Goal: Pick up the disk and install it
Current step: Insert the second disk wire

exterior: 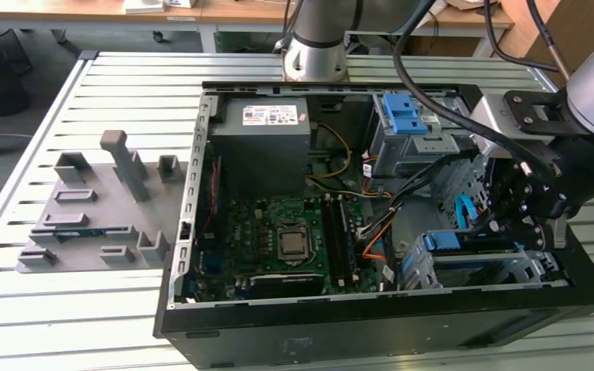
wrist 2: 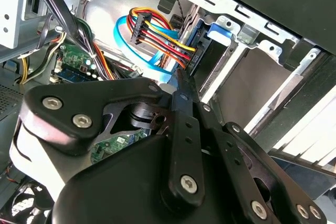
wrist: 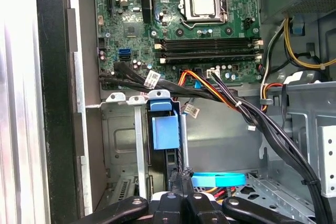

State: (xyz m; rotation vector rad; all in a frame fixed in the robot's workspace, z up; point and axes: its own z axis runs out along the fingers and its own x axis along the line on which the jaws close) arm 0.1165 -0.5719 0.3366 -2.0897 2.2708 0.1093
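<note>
One dark flat disk with a blue plastic carrier frame (wrist: 161, 129) is sitting upright in its bay; the black hand's (wrist: 181, 195) fingers are pressing together beside it.

Exterior looks down; wrist views close inside case (exterior: 380, 317).

open pc case (exterior: 189, 232) is laid flat on a slatted metal table (exterior: 90, 309). motherboard (exterior: 276, 247) is seen inside, with cpu socket (exterior: 293, 242) and ram sticks (wrist: 207, 48). grey psu (exterior: 266, 139) is mounted next to the board. blue latch (exterior: 405, 116) is seen on the drive cage (exterior: 421, 143). coloured wire bundle (wrist 2: 157, 38) is routed inside the case. grey fixture plate (exterior: 96, 209) is placed on the table at the exterior view's left.
</note>
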